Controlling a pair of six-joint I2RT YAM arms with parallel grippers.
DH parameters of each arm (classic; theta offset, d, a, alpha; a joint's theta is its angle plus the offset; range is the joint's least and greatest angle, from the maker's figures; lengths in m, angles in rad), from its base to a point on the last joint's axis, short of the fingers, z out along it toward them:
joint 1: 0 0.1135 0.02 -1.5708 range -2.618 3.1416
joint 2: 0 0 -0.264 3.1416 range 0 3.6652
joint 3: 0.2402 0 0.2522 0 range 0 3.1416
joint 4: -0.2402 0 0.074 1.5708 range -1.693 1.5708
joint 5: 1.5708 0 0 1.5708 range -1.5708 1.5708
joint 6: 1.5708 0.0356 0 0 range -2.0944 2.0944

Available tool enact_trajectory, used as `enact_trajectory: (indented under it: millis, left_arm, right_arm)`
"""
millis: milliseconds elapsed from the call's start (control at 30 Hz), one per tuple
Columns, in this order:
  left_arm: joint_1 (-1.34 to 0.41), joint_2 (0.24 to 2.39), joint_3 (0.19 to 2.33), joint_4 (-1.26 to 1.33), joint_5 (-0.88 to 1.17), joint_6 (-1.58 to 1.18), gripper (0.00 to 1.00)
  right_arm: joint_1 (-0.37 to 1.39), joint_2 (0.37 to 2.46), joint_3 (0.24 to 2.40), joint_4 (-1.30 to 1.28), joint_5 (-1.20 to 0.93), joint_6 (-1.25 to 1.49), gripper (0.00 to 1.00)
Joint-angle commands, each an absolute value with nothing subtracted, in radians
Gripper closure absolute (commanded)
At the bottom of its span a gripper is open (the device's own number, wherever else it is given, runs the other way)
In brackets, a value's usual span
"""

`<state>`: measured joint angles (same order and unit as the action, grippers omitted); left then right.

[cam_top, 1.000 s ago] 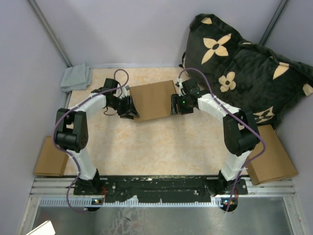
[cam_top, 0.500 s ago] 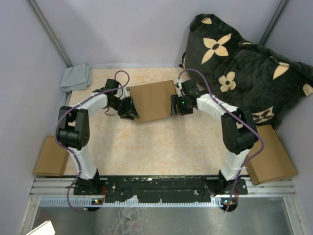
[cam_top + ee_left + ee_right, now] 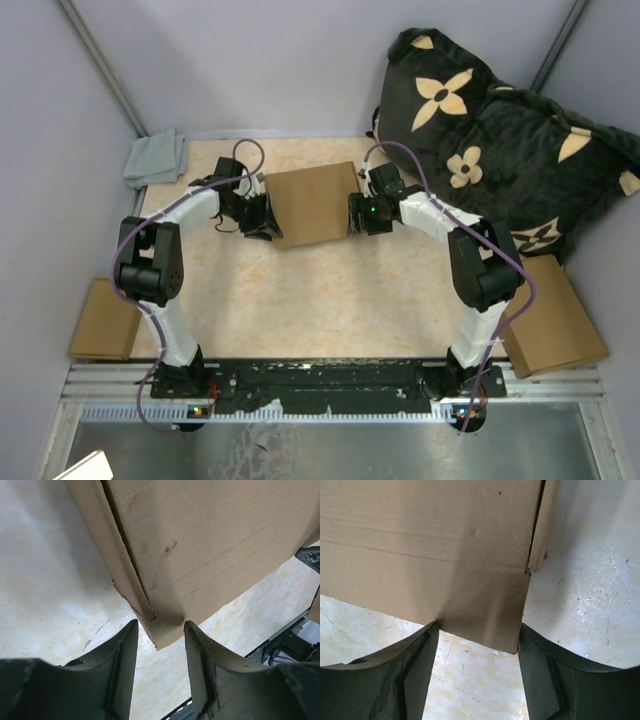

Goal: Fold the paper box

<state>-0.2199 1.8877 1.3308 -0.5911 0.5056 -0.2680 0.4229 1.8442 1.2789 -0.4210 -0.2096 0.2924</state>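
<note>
Arms extended forward; left end effector (image 3: 262, 218), right end effector (image 3: 356, 214) facing inward, fingers (image 3: 125, 670) parted.

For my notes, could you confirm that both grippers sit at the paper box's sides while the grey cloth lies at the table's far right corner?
Not quite: the grey cloth lies at the far left corner, as the top external view shows; the rest is right.
</note>
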Motion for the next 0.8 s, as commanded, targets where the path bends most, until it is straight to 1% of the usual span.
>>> enact_trajectory:
  millis: [0,300,767]
  left_arm:
    - [-0.221,1.889,1.367,-0.611,0.508,-0.254,0.52]
    - [-0.221,1.884,1.404,-0.643,0.515,-0.247,0.52]
    - [-0.221,1.891,1.415,-0.657,0.522,-0.247,0.52]
  right_arm:
    - [0.430,1.818,1.300,-0.392,-0.178,0.291,0.36]
    - [0.430,1.788,1.304,-0.404,-0.142,0.273,0.35]
    - [0.430,1.754,1.325,-0.429,-0.180,0.264,0.35]
